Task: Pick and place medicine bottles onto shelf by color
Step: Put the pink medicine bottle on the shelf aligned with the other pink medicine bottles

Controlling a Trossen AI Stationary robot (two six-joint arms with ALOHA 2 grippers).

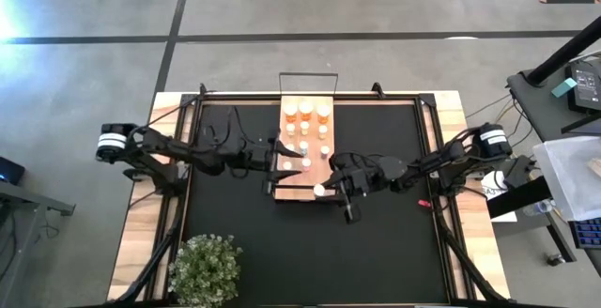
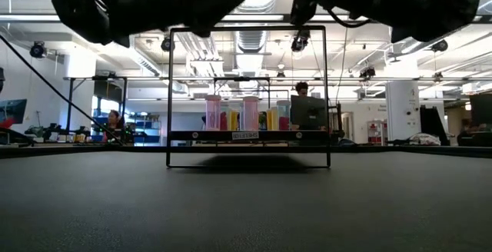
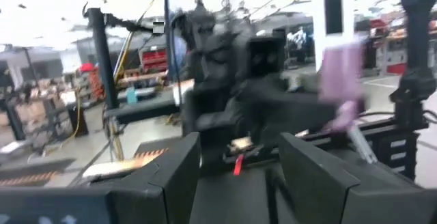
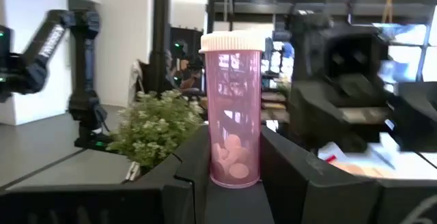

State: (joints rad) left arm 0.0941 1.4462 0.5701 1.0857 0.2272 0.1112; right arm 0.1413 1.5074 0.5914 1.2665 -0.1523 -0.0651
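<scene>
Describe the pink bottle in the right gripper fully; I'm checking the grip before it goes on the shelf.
The pink bottle is a slim, see-through pink plastic cylinder with a white ribbed cap, holding a few pale round tablets at the bottom. It stands upright, clamped low on its body between the right gripper's two dark fingers. From above, its white cap shows at the near edge of the shelf. Whether its base touches the board cannot be told.

A pink bottle with a white cap stands upright, clamped between the right gripper fingers. A leafy plant sits behind it.
</scene>
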